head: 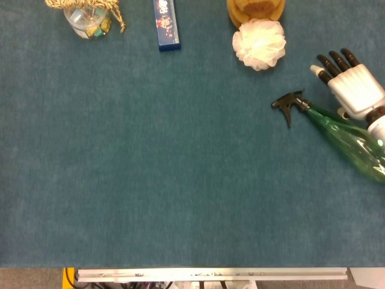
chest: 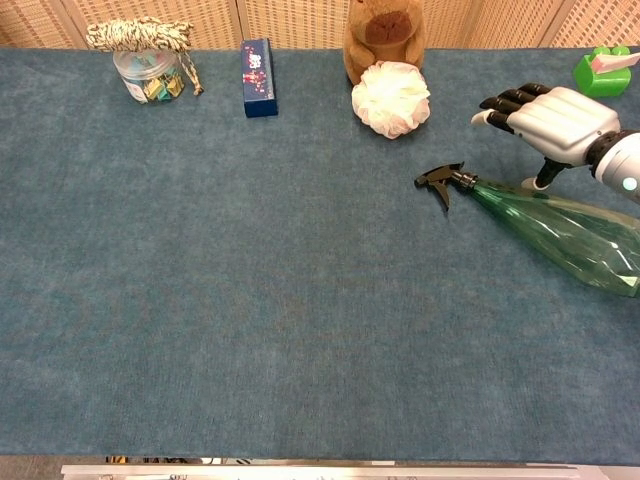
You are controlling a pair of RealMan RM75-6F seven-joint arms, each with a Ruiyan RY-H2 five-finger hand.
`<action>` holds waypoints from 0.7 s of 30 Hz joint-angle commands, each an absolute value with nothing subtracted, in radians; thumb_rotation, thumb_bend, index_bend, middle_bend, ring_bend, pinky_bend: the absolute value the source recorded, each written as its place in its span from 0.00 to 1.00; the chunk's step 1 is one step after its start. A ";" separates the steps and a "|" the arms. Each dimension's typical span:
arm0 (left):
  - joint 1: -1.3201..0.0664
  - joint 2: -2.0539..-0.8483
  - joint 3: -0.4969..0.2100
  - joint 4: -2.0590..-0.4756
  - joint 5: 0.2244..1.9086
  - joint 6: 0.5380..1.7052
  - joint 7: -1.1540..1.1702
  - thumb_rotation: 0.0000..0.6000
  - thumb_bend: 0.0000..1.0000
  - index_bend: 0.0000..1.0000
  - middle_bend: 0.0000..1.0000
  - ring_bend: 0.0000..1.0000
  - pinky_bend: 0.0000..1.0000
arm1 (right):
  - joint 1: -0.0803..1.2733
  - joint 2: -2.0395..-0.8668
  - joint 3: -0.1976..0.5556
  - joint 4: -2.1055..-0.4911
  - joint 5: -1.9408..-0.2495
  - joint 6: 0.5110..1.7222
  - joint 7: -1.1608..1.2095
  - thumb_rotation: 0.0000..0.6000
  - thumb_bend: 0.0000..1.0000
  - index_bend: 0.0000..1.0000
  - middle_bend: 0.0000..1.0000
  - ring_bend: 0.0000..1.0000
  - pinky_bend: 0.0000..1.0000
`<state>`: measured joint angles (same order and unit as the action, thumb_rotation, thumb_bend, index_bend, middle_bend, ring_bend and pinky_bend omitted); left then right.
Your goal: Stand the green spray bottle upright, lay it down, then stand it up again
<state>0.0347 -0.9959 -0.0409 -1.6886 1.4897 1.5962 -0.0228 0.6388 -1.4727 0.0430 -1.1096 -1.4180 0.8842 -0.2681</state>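
Observation:
The green spray bottle (head: 346, 137) (chest: 560, 228) lies on its side at the right of the blue table, its black trigger head (head: 290, 103) (chest: 441, 181) pointing left. My right hand (head: 349, 83) (chest: 545, 117) hovers just behind and above the bottle's neck, palm down, fingers spread and stretched to the left, holding nothing. Its thumb hangs down close to the bottle's shoulder; whether it touches is unclear. My left hand shows in neither view.
Along the far edge stand a glass jar with a rope lid (chest: 146, 62), a blue box (chest: 258, 64), a brown plush toy (chest: 382, 34) and a white pom-pom (chest: 391, 98). A small green object (chest: 604, 68) sits at the far right.

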 commanded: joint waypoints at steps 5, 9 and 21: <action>0.034 -0.995 -0.042 -1.690 1.489 1.596 -0.024 1.00 0.13 0.34 0.35 0.39 0.70 | 0.644 -1.494 0.037 -1.093 -1.439 0.893 -0.224 1.00 0.00 0.14 0.07 0.02 0.08; 0.034 -0.993 -0.042 -1.690 1.487 1.595 -0.025 1.00 0.13 0.34 0.35 0.39 0.70 | 0.647 -1.505 0.032 -1.083 -1.454 0.899 -0.196 1.00 0.00 0.14 0.07 0.02 0.08; 0.039 -0.993 -0.041 -1.688 1.490 1.602 -0.030 1.00 0.13 0.34 0.35 0.39 0.70 | 0.659 -1.530 0.023 -1.077 -1.493 0.919 -0.132 1.00 0.00 0.14 0.07 0.02 0.08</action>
<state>0.0385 -0.9928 -0.0414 -1.6882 1.4901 1.6019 -0.0295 0.6570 -1.5285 0.0241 -1.0752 -1.4905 0.9176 -0.1356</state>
